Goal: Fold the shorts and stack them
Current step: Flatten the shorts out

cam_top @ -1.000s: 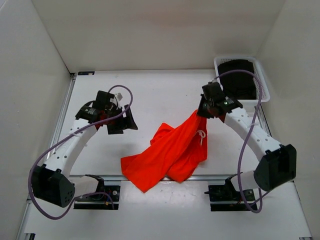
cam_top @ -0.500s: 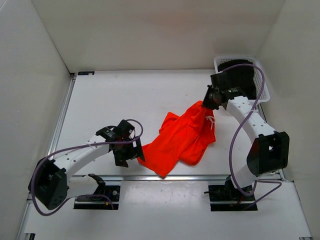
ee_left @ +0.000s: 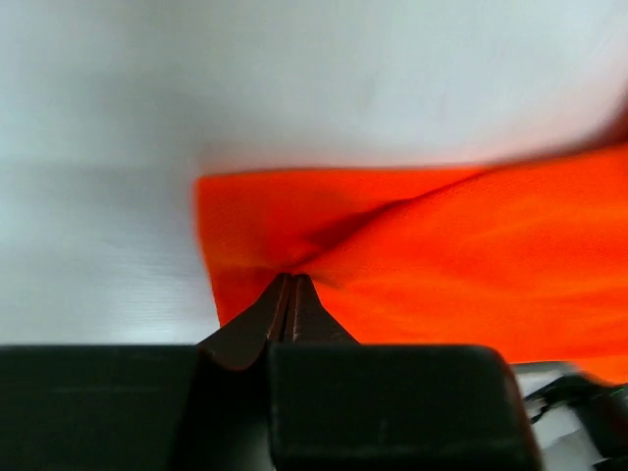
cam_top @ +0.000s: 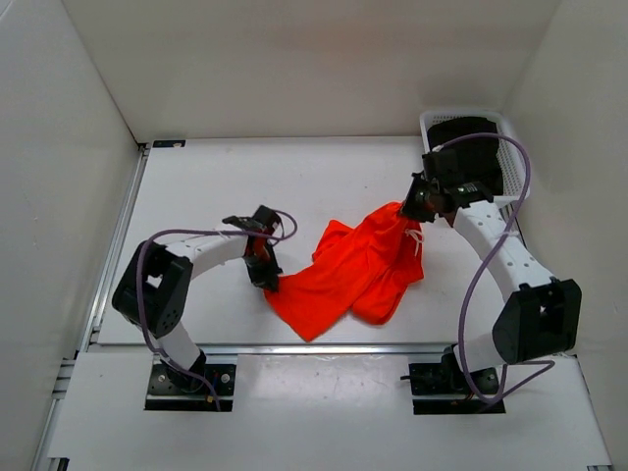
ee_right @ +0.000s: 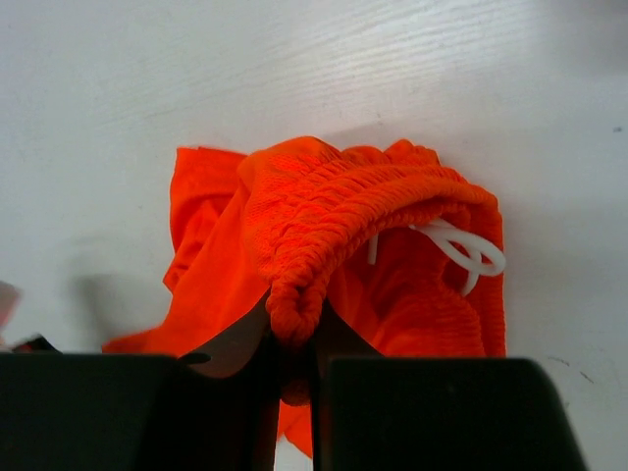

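White table [cam_top: 324,186]; left jaws have closed on shorts [cam_top: 353,265] corner.

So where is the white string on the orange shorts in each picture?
Top external: white drawstring right of centre, at the shorts' upper right end.
Left wrist: not in it; just a shorts corner pinched by the left fingers.
Right wrist: right of centre, beside the waistband the right fingers pinch.
Shared landmark: the orange shorts on the white table.
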You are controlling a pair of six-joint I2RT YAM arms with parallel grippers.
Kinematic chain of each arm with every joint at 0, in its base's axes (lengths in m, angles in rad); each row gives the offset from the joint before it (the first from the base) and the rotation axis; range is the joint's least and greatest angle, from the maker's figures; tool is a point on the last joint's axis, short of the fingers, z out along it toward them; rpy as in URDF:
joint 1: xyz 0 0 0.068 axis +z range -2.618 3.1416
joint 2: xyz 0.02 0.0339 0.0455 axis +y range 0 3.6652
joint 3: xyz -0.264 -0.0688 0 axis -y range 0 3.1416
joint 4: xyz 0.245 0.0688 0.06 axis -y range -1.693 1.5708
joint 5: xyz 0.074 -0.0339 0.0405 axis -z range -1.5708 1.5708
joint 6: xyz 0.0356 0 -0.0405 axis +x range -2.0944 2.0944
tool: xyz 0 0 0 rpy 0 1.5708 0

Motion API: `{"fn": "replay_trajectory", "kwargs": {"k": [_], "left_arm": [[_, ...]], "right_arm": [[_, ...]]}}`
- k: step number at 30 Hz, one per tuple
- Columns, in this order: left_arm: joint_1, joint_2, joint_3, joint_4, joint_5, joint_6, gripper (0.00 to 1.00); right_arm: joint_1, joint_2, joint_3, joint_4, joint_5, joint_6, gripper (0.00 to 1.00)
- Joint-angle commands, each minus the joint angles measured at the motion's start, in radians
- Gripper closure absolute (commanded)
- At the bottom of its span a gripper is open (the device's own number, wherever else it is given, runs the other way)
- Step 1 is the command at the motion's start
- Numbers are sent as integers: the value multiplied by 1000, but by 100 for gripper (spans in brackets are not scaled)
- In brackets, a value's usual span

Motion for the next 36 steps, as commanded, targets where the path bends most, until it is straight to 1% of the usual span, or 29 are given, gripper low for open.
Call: {"fn": "replay_trajectory", "kwargs": {"k": [1,3,4,5,7,8,9,10,11,12,13,14,15,17,18,19,20,21,22,23,24,25,26,27,28,29,30,33,36], "left_arm": [[137,-70,126,-7,-83,75,90],[188,-70,198,-53,-123,100,90],[229,-70,281,-73,-135,100,90],[248,-47,321,-104,-144,127,90],[288,-16,402,-139,-180,138,90],[298,1,480,-156,-198,161,90],[309,21,517,-173,-209,173,90],[320,65,553,-206,-209,192,82],[332,87,611,-222,-194,225,26],[332,111,629,-234,-172,241,7],[332,111,642,-256,-172,250,0],[332,111,642,-256,-172,250,0],[332,78,628,-256,-172,250,0],[332,27,556,-256,-172,239,0],[332,0,523,-247,-193,229,0],[332,-61,486,-247,-194,215,4],[332,-92,400,-247,-194,198,13],[332,-123,351,-209,-194,169,28],[332,-176,303,-187,-151,158,60],[332,-195,216,-165,-134,134,71],[332,-206,179,-142,-114,133,76],[332,-206,145,-88,-58,133,76],[332,-197,96,-60,-21,133,57],[332,-183,82,-34,15,153,32],[332,-166,73,-17,32,153,18],[332,-133,73,6,32,153,12],[332,-116,73,16,32,163,9],[332,-42,96,28,20,163,10],[332,45,143,37,-3,163,23]], "right_arm": [[-6,-83,-48,9,-65,-38,100],[20,-124,-103,9,-65,-38,100],[29,-140,-126,9,-65,-38,100],[44,-173,-179,9,-65,-24,100],[61,-206,-232,9,-65,-15,100],[62,-224,-259,-1,-47,2,100],[75,-261,-290,-2,-33,29,100],[84,-281,-354,-2,-24,49,100],[85,-314,-388,11,-24,68,100],[85,-327,-420,20,-39,97,100],[85,-339,-466,20,-50,114,100],[95,-359,-485,29,-50,129,100],[104,-370,-500,29,-33,144,100],[104,-388,-525,29,-22,157,100],[104,-388,-525,29,-10,157,100],[104,-388,-525,29,-1,157,100],[104,-388,-525,29,-1,148,100],[104,-388,-516,29,10,139,100],[104,-388,-516,29,10,139,100],[104,-379,-516,29,10,139,100],[114,-367,-516,29,10,128,100],[114,-352,-504,29,19,128,100],[114,-351,-503,29,19,128,100],[114,-336,-503,29,19,119,100],[114,-336,-491,38,19,109,100],[114,-336,-491,38,19,109,100],[114,-336,-491,38,19,109,100],[123,-336,-491,38,19,100,100],[123,-336,-491,38,19,100,100]]}}
